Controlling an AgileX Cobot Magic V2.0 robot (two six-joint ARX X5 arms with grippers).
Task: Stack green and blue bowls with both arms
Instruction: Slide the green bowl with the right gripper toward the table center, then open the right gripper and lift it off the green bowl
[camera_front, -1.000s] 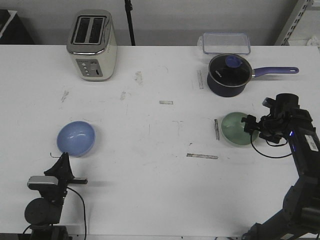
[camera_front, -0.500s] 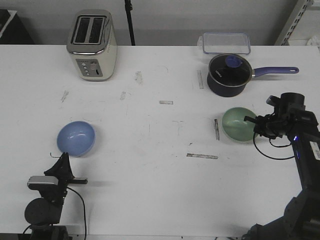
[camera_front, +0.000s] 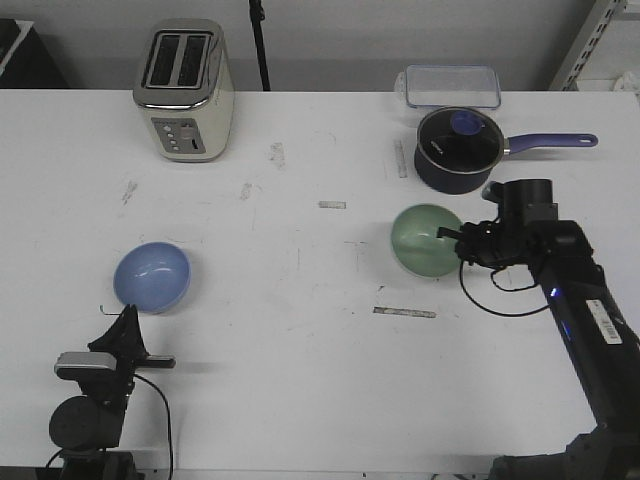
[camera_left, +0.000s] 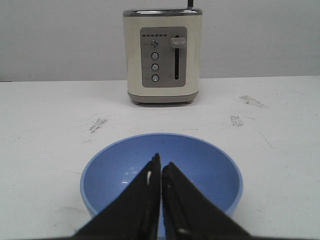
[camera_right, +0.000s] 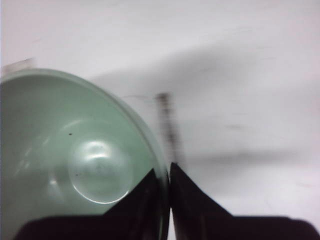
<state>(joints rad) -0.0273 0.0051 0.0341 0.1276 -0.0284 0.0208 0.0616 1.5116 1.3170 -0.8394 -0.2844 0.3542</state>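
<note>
White and scuffed, the table (camera_front: 300, 330) fills the front view, with a pale wall behind its far edge. Near the front left corner sits the left gripper (camera_left: 160, 200), low and parked, its two black jaws pressed together on nothing. Just beyond it, close to the left edge, the blue bowl (camera_front: 152, 276) rests upright and empty on the tabletop. Farther back, by the far edge on the left, stands a cream two-slot toaster (camera_front: 185, 90).

Right of centre, the green bowl (camera_front: 426, 241) is tilted up off the table, its hollow facing the camera. The right gripper (camera_right: 165, 197) is clamped on the bowl's rim, one jaw inside and one outside the wall, as the right wrist view shows. Behind it, toward the far right corner, stand a dark saucepan (camera_front: 458, 150) with a purple-blue handle and a clear plastic container (camera_front: 452, 87).

Both bowls look glossy, stiff and light, probably plastic or glazed ware. A smooth rim pinched at a single point may slip or swing, so the hold seems best kept deep over the rim. The blue bowl, well apart from the green one, offers the same rim as its likely place to grasp.
</note>
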